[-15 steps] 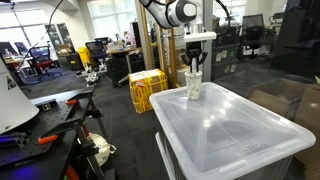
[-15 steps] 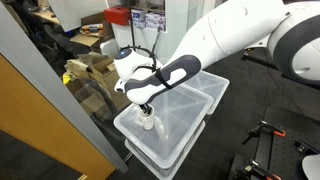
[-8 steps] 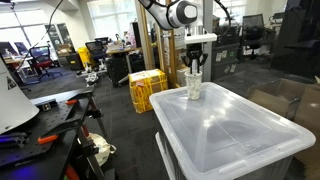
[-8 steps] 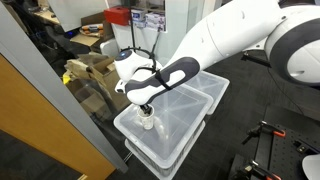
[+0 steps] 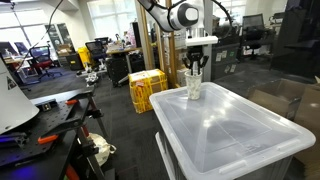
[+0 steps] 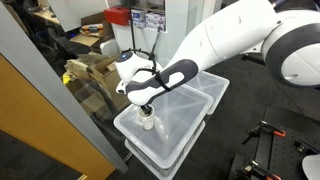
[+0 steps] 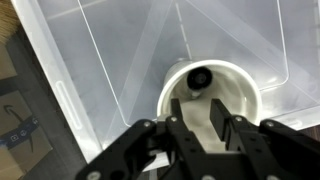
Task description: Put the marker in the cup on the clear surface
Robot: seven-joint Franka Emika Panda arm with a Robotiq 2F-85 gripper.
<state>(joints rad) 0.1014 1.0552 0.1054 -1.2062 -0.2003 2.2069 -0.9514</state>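
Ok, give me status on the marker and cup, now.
Hand open, above the cup. Marker inside the cup, clear of the hand. Cup upright on the lid. No obstruction seen.

- The clear surface (image 7: pixel 100 50): translucent whitish plastic, smooth, with a soft sheen.
- The cup (image 7: pixel 245 90): milky translucent plastic, smooth.
- The marker (image 7: pixel 199 78): black, with a slightly glossy end.
- The pincer (image 7: pixel 198 118): dark, matt fingers.
- The arm shell (image 6: pixel 230 40): white, glossy, looks like plastic.
- The crates (image 5: pixel 147 90): yellow plastic.
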